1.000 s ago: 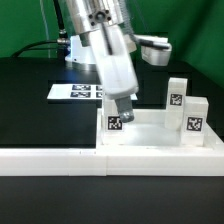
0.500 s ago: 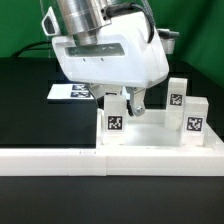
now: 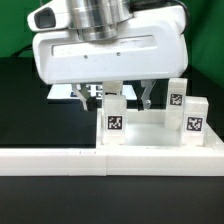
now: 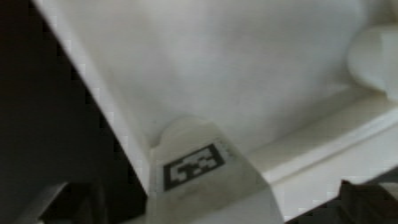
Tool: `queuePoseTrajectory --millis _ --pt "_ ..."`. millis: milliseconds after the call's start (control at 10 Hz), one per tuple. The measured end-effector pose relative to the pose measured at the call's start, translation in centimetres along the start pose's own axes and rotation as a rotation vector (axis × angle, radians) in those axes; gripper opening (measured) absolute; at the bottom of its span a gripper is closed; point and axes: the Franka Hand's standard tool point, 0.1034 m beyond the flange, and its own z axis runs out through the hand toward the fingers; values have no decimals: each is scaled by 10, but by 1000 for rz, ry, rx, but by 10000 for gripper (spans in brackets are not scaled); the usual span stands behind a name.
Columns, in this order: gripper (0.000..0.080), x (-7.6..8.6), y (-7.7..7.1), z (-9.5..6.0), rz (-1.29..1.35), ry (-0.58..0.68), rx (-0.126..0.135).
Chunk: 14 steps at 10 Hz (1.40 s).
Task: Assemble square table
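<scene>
The slab (image 3: 150, 140) lies on the black bench against the border wall (image 3: 60, 160), legs (image 3: 115, 118) standing on it. The gripper (image 3: 113, 98) hangs over it, jaws spread, nothing held. Rigid, light plastic, probably slick — grip a leg by its flat sides

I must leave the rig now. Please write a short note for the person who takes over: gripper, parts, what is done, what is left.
Gripper: open, fingers either side of the front-left leg, not gripping it.
Square tabletop: lies against the white border wall.
Four legs show, standing on the tabletop: front-left, one right behind it, one at the back right, one at the exterior view's right. The one behind the front-left leg is only partly visible.
Whether any leg is fixed cannot be told.
Left: check all four.
</scene>
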Motion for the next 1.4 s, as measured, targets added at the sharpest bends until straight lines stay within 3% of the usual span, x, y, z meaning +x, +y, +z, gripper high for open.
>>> queuePoseTrajectory --millis 100,200,300,500,900,1100,1200,1400 --pt "649 0 1 0 18 0 0" --pt "527 0 1 0 36 0 0" --pt "527 0 1 0 44 0 -1" --pt "300 0 4 1 200 -1 -4" --pt "295 0 2 1 494 -7 3" --pt "293 2 0 -2 817 -25 45" --pt "293 3 0 0 997 -56 113" --pt "293 4 -7 0 1252 -78 139"
